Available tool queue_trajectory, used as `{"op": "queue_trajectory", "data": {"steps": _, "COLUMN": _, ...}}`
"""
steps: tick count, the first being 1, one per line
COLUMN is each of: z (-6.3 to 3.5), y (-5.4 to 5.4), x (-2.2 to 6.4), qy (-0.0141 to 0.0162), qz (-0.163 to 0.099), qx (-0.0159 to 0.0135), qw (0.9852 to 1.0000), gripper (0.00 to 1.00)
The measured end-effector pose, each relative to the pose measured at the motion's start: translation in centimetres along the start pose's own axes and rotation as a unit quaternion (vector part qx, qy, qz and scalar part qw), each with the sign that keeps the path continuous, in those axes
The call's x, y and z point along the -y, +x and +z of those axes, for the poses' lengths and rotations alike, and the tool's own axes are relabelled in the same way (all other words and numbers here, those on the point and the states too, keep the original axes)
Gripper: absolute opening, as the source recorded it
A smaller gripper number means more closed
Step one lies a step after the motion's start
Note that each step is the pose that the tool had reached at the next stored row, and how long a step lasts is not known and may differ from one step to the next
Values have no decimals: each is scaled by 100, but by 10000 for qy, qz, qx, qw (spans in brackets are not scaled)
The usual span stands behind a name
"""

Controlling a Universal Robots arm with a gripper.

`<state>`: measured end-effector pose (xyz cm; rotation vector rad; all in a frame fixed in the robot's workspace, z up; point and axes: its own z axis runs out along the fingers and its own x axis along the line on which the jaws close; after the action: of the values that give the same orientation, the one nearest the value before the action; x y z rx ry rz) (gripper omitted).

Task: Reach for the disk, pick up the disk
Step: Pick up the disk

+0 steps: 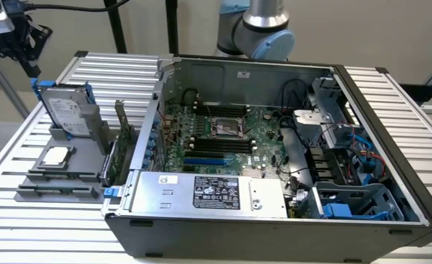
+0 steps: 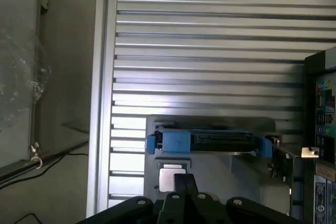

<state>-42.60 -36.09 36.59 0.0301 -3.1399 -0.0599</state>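
Exterior view first. The disk [image 1: 64,110] stands on its edge, leaning a little, in a slot of a grey rack [image 1: 61,193]. The rack is on the slatted table [image 1: 25,231] at the exterior view's left, just beside the open computer case [image 1: 274,236]. The end effector [image 1: 31,52] hangs above the disk and clear of it. It isn't holding anything, and it's closed.

The rack also holds a small square chip [image 1: 56,157] lying flat in its recess. A green card [image 1: 120,129] stands upright on the side nearest the case. Inside the case are the motherboard [image 1: 223,132], a silver box with a black label [image 1: 208,192] and a blue drive cage [image 1: 348,206], plus some loose cables.

Wrist view: I'm looking along the end effector [image 2: 184,192] at the disk [image 2: 210,141], seen edge-on with its blue carrier showing at both ends. The chip [image 2: 169,178] sits between the two. The table [image 2: 210,51] runs on past the disk, and the case [image 2: 320,129] is off to one side.

What worries me is that the disk is thin and already leaning. My guess is a grab that lands off-centre or only on the blue plastic could slip, or jam it in the slot. Coming in skewed could also clip the rack or knock the chip.
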Motion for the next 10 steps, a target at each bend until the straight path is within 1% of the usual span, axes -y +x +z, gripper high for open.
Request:
{"op": "queue_trajectory", "data": {"steps": 8, "z": 13, "y": 9, "x": -361, "qy": 6, "qz": -1, "qx": 0, "qw": 10000, "gripper": 11}}
{"op": "queue_trajectory", "data": {"steps": 9, "z": 14, "y": 9, "x": -384, "qy": 6, "qz": -1, "qx": 0, "qw": 10000, "gripper": 11}}
{"op": "queue_trajectory", "data": {"steps": 10, "z": 14, "y": 9, "x": -386, "qy": 6, "qz": -1, "qx": 1, "qw": 10000, "gripper": 11}}
